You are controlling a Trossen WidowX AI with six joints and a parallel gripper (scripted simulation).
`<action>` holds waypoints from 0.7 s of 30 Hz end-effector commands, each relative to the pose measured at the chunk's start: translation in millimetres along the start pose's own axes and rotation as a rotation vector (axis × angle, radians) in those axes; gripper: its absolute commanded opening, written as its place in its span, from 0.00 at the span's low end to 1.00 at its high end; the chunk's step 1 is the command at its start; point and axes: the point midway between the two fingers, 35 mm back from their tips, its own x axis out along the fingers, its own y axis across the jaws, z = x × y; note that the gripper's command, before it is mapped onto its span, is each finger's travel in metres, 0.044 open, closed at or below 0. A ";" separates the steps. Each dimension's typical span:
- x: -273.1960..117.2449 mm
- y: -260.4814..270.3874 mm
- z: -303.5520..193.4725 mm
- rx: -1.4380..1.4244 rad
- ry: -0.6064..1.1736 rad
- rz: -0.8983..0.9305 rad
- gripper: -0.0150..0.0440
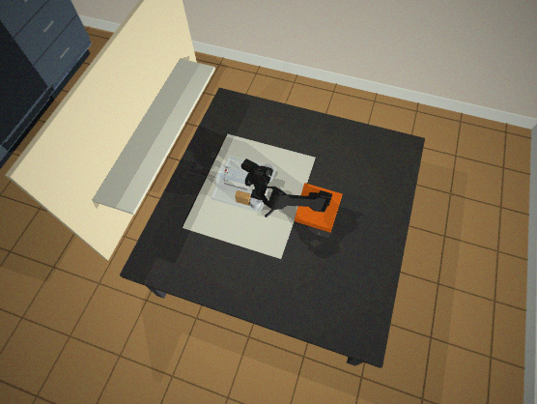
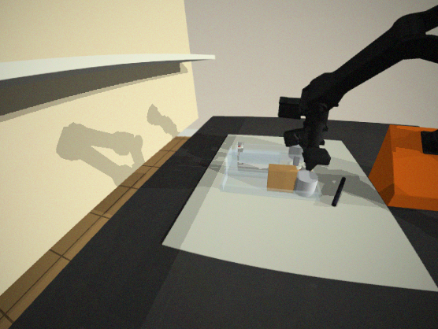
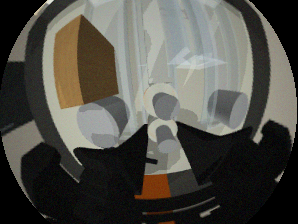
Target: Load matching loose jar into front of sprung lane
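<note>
Gripping a small grey jar [image 3: 165, 137] in the part-closed pincer [image 3: 164, 141]. Hovering over the clear lane [image 2: 252, 157], just beside a brown box [image 2: 282, 177].

We are seeing a dark worktop [image 1: 338, 271] carrying a pale mat [image 2: 276, 232] and the arm's orange base [image 2: 406, 169]. On the mat are lying a clear lane tray [image 2: 236, 173] and a black stick [image 2: 338, 191].
</note>
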 end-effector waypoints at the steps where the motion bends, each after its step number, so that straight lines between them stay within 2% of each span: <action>1: 0.5 1.7 0.5 -0.006 -0.005 0.007 0.25; 21: 0.1 -0.3 -1.4 -0.006 -0.005 0.007 0.25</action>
